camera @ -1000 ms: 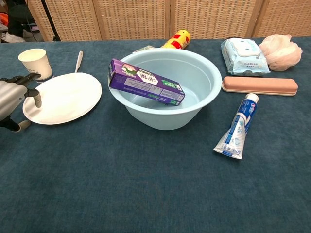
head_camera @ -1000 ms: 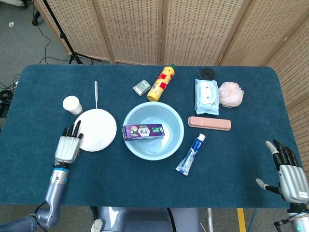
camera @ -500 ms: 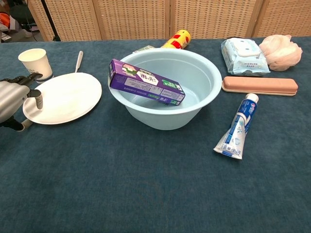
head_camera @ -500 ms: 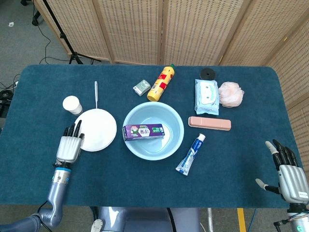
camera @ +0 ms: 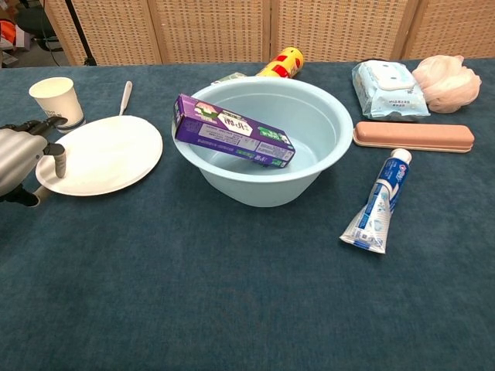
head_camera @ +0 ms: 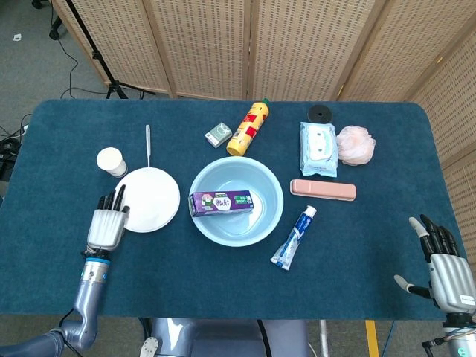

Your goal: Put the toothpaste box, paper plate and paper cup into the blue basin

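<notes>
The purple toothpaste box [head_camera: 220,202] [camera: 232,130] leans inside the blue basin [head_camera: 271,216] [camera: 325,166]. Left of the basin, the white paper plate [head_camera: 152,197] [camera: 108,151] lies on the table. Behind its left side stands the paper cup [head_camera: 111,161] [camera: 56,99], upright. My left hand [head_camera: 106,223] [camera: 19,158] is at the plate's left rim. Its index finger is on top of the rim and the thumb shows below it, pinching the plate. My right hand [head_camera: 444,269] hovers at the table's front right corner with its fingers spread and nothing in it. The chest view does not show it.
A toothpaste tube [head_camera: 294,238] [camera: 377,202] and a pink case [head_camera: 323,190] [camera: 412,137] lie right of the basin. Behind are a yellow bottle [head_camera: 248,128], a small green box [head_camera: 218,134], a wipes pack [head_camera: 318,148], a pink sponge [head_camera: 355,144], and a toothbrush [head_camera: 147,145] near the cup.
My left hand has shifted slightly at the plate's rim, its index finger settling on it; the plate's near edge sits a touch higher. The right hand has not moved.
</notes>
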`<action>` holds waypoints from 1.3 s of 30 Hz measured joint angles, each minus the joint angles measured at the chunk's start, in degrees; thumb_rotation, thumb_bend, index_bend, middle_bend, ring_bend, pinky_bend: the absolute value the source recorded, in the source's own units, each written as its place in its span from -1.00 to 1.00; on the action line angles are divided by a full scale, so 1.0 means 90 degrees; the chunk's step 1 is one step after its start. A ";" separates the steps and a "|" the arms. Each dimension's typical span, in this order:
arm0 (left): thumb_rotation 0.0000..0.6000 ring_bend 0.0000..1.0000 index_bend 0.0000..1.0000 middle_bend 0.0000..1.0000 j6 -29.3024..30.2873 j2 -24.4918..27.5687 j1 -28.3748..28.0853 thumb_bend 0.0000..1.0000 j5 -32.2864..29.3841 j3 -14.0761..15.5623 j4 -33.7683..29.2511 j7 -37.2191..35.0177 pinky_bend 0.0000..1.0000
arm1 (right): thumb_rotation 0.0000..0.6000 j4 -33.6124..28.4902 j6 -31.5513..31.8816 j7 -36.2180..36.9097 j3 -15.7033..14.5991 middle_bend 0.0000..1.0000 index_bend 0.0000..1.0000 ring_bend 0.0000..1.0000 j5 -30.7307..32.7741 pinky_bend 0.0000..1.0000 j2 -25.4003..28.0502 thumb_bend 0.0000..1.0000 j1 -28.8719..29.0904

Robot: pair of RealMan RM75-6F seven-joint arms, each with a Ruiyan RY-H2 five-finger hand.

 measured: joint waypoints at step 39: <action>1.00 -0.72 0.38 -0.75 0.0745 0.0669 -0.0222 -0.14 0.0446 -0.0382 -0.1041 0.0256 -0.61 | 1.00 -0.0019 0.0056 0.0073 -0.0006 -1.00 -1.00 -1.00 -0.0040 -1.00 0.0037 -0.74 -0.0032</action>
